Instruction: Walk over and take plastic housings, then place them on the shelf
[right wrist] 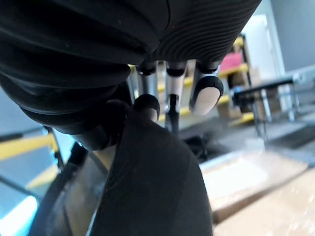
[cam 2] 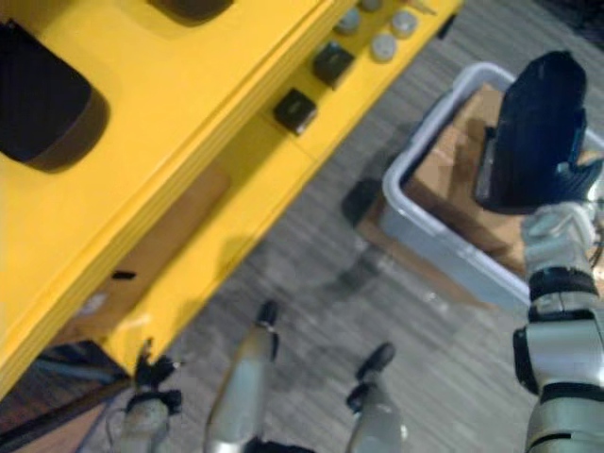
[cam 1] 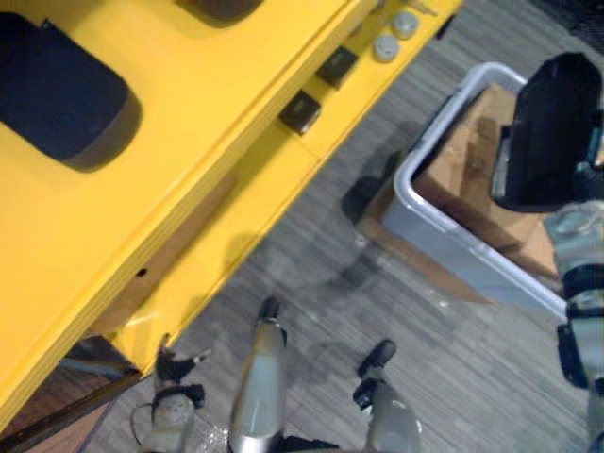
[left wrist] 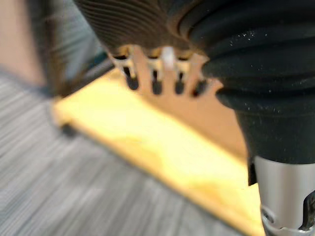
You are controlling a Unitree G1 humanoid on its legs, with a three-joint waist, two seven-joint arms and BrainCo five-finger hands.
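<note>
Right hand (cam 2: 559, 225), fingers curled round a housing (cam 2: 538, 127), holds it clear above the bin (cam 2: 404, 179) at three o'clock, presumably bound for the shelf (cam 2: 189, 123) at ten; left hand (cam 1: 176, 370) hangs slack-fingered at seven.

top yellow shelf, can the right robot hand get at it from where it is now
Probably not yet. The right robot hand is shut on a black housing above the grey bin, with floor between it and the top shelf. Nothing blocks the way; it just looks too far.
</note>
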